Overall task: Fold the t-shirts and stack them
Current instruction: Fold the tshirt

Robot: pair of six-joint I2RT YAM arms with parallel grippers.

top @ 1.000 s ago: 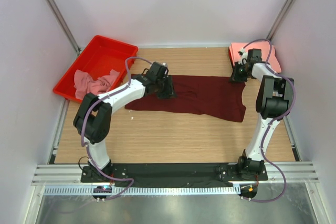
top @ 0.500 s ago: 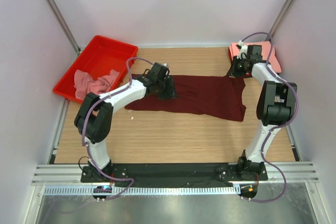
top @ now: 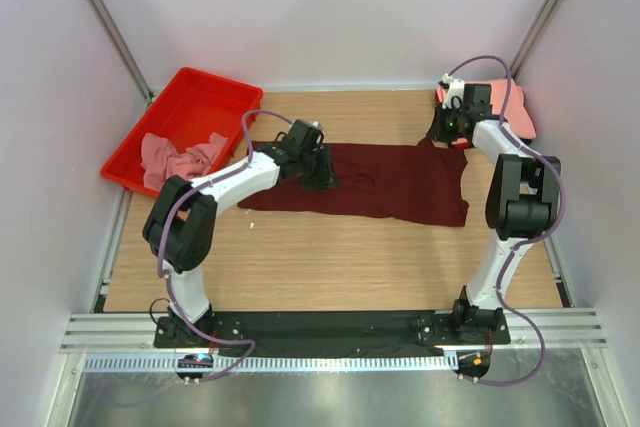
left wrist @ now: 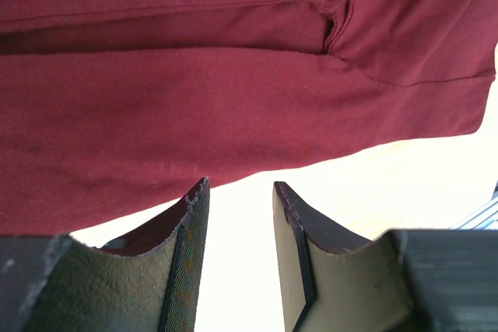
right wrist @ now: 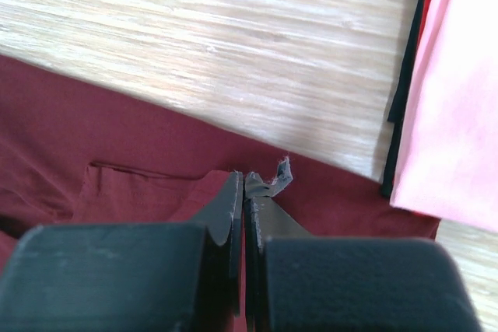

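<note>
A pale wooden table [top: 330, 247] inside white walls carries the work. The risk, as I judge it, is at the right gripper [right wrist: 245, 184]. It has only a thin bit of the edge of the maroon t-shirt [top: 390, 182], so a pull for the fold may let the cloth slip out. It may also drag the shirt crooked, because the left gripper [left wrist: 241, 186] holds nothing.

The right jaws are pressed together on the shirt's far right corner, which rises a little toward them. The left jaws stand half spread, with bare table between them. Whether their tips touch the cloth I cannot tell.

The shirt lies flat across the middle of the table. Just beside the right gripper is a folded salmon-pink t-shirt [top: 522, 119]. Well apart, at the far left, a red tray [top: 222, 82] holds a crumpled dusty pink t-shirt [top: 180, 159].
</note>
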